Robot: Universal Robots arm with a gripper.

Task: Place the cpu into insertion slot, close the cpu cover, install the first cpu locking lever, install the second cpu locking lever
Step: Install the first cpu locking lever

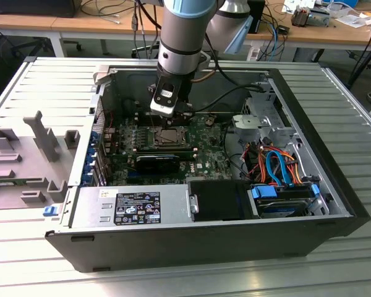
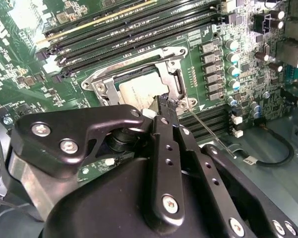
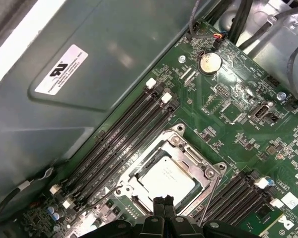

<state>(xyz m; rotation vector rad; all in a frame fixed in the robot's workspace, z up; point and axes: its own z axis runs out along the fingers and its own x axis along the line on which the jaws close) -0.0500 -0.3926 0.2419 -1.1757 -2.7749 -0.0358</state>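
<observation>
1. Exterior view: open black computer case [image 1: 309,241] on ribbed metal counter [image 1: 49,86], green board inside; tool [image 1: 171,121] low over insertion slot [image 1: 167,137].
2. Second wrist view: matte black fingers [image 2: 165,106] pressed together, grasping nothing, at silvery cpu cover [image 2: 171,79].
3. First wrist view: flat grey cpu [image 3: 165,179] seated in slot, framed by cover.

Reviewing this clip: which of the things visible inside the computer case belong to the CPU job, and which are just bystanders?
Part of the job:
- silvery-grey square cpu, lying in the socket
- metal-rimmed square insertion slot in the green board
- silvery metal cpu cover
- thin wire locking lever
- black gripper, fingertips at the socket's edge

Bystanders:
- long black memory slots
- round silver coin battery
- blue and orange cables
</observation>
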